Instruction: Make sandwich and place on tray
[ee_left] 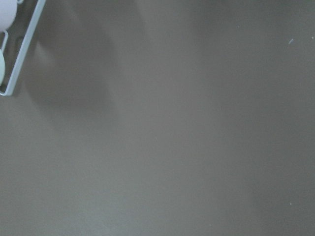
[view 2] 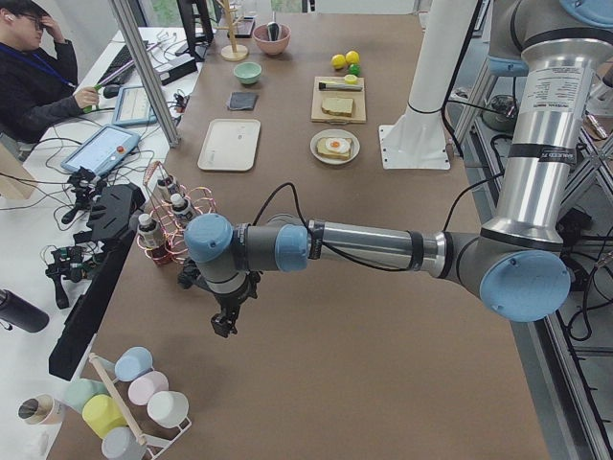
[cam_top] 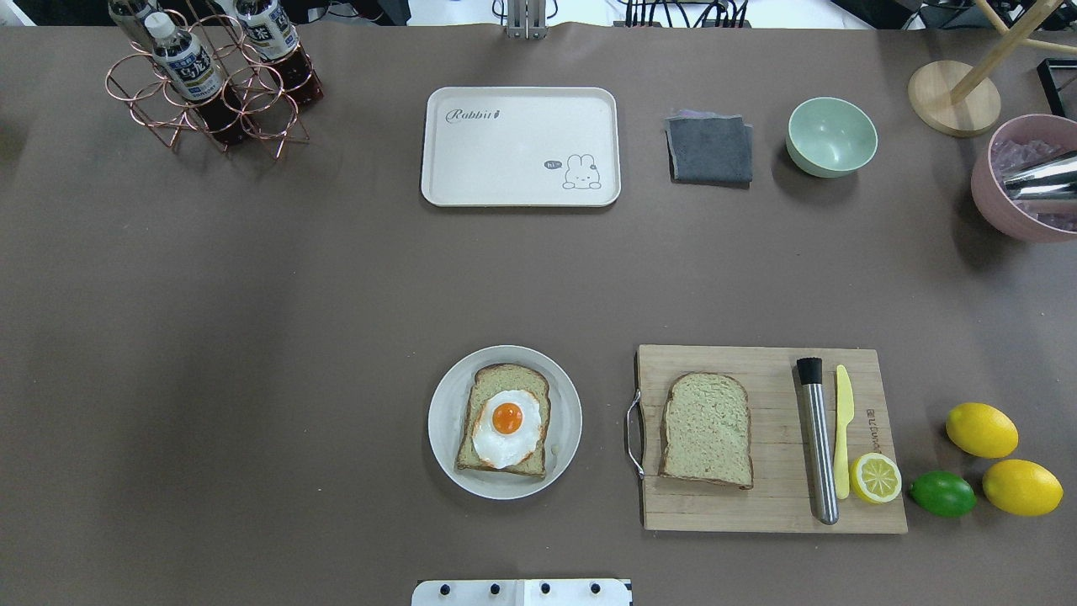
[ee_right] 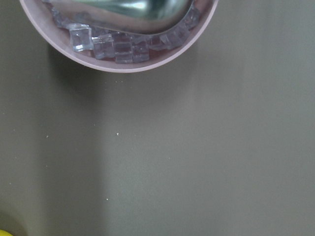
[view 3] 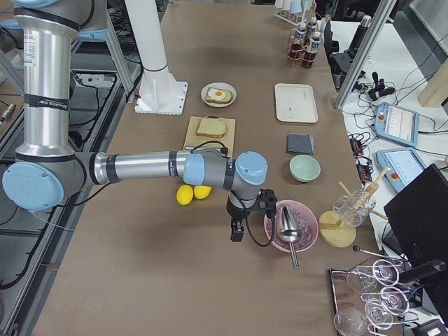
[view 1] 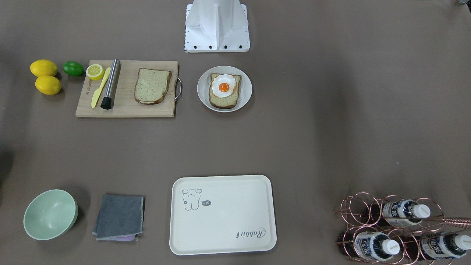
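Observation:
One bread slice [cam_top: 482,402] lies on a round grey plate [cam_top: 441,421] with the fried egg [cam_top: 506,425] on top. The second slice [cam_top: 707,429] lies bare on the wooden cutting board [cam_top: 757,505]. The cream tray [cam_top: 505,151] is empty at the far side of the table; it also shows in the front-facing view [view 1: 228,221]. My left gripper [view 2: 225,321] hangs over bare table near the bottle rack, far from the food. My right gripper [view 3: 238,231] hangs beside the pink bowl. Both show only in side views, so I cannot tell if they are open.
A yellow knife [cam_top: 842,429], a metal rod [cam_top: 818,446] and a lemon half [cam_top: 875,477] lie on the board. Two lemons [cam_top: 981,429] and a lime [cam_top: 942,493] sit beside it. A grey cloth [cam_top: 709,150], a green bowl [cam_top: 831,136], a bottle rack [cam_top: 210,84] and a pink ice bowl [cam_top: 1010,194] stand around.

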